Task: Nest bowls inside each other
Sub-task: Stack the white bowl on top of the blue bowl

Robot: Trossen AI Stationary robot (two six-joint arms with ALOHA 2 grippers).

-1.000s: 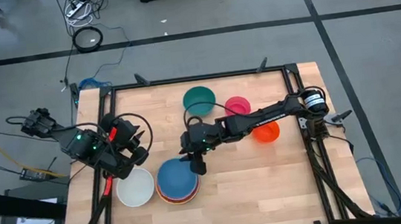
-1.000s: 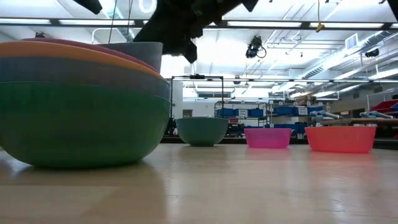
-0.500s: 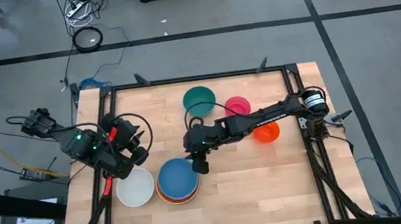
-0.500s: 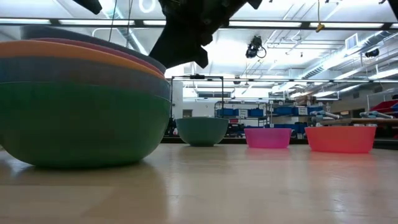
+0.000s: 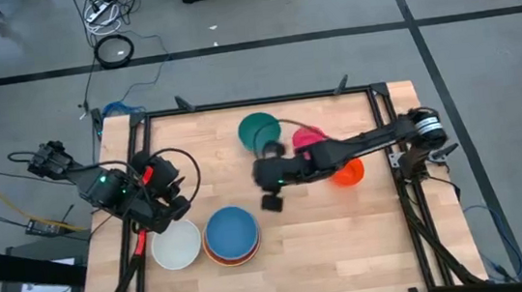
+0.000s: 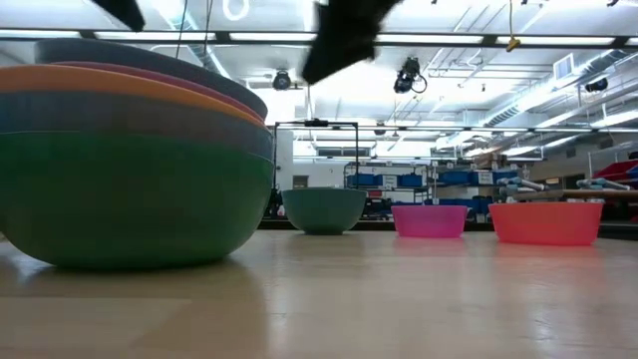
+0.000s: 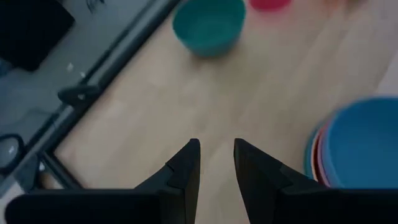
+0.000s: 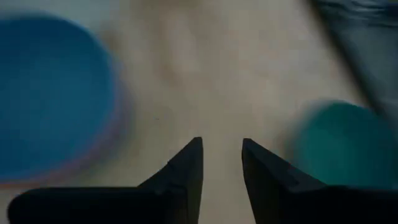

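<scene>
Several bowls sit nested in a stack (image 5: 231, 235) at the near middle of the table, a blue bowl (image 8: 53, 93) uppermost and a dull green one (image 6: 130, 199) at the bottom. A white bowl (image 5: 176, 244) stands to its left. A teal bowl (image 5: 259, 129), a magenta bowl (image 5: 309, 139) and a red-orange bowl (image 5: 346, 171) stand apart farther back. My right gripper (image 5: 272, 201) hangs open above the bare table between the stack and the teal bowl. My left gripper (image 5: 175, 208) is open over the far side of the white bowl.
A black frame (image 5: 256, 100) runs along the table's edges. Bare wood (image 5: 329, 236) lies to the right of the stack and along the near edge. Beyond the table, the low view shows a room with shelving (image 6: 399, 184).
The blue bowl, which stood tilted above the stack at my right gripper, has sunk level into the stack. My right gripper has left the stack's right rim, risen and gone toward the table's right and far side, tipping as it went.
</scene>
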